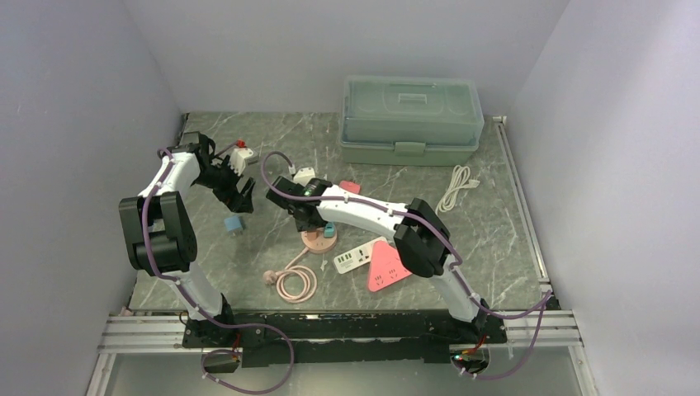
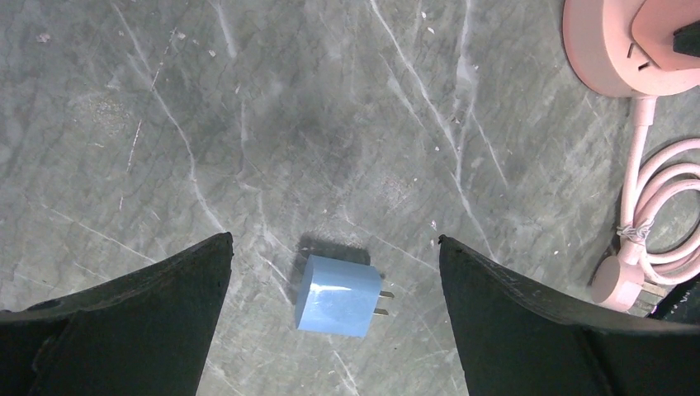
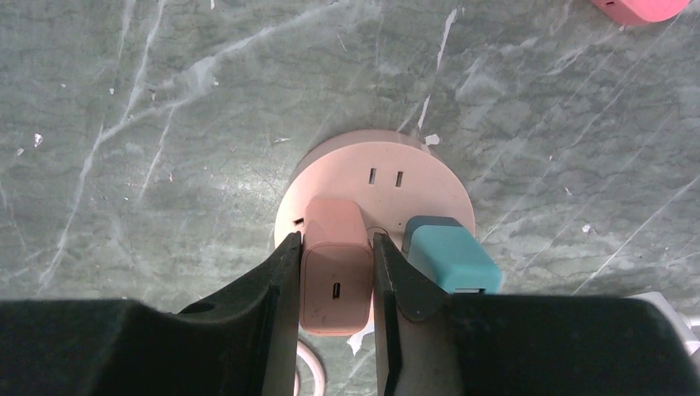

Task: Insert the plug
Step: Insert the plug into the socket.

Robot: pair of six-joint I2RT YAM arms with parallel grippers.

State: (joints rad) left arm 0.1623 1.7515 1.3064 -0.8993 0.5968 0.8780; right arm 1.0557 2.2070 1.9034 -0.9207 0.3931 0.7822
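A round pink socket hub (image 3: 381,169) lies mid-table; it also shows in the top view (image 1: 316,240) and the left wrist view (image 2: 615,49). My right gripper (image 3: 336,239) is shut on a pink plug (image 3: 334,268) that stands on the hub's face, beside a teal plug (image 3: 450,252) seated in the hub. How deep the pink plug sits is hidden. A light blue plug (image 2: 338,295) lies on its side on the table (image 2: 248,124), prongs pointing to the front. My left gripper (image 2: 334,238) is open and hovers over it, a finger on each side, not touching.
A green lidded box (image 1: 411,120) stands at the back. A white cable (image 1: 458,188) lies to the right. A white power strip (image 1: 359,257) and a pink triangular piece (image 1: 390,271) lie near the hub. The hub's coiled pink cord (image 1: 297,282) lies in front.
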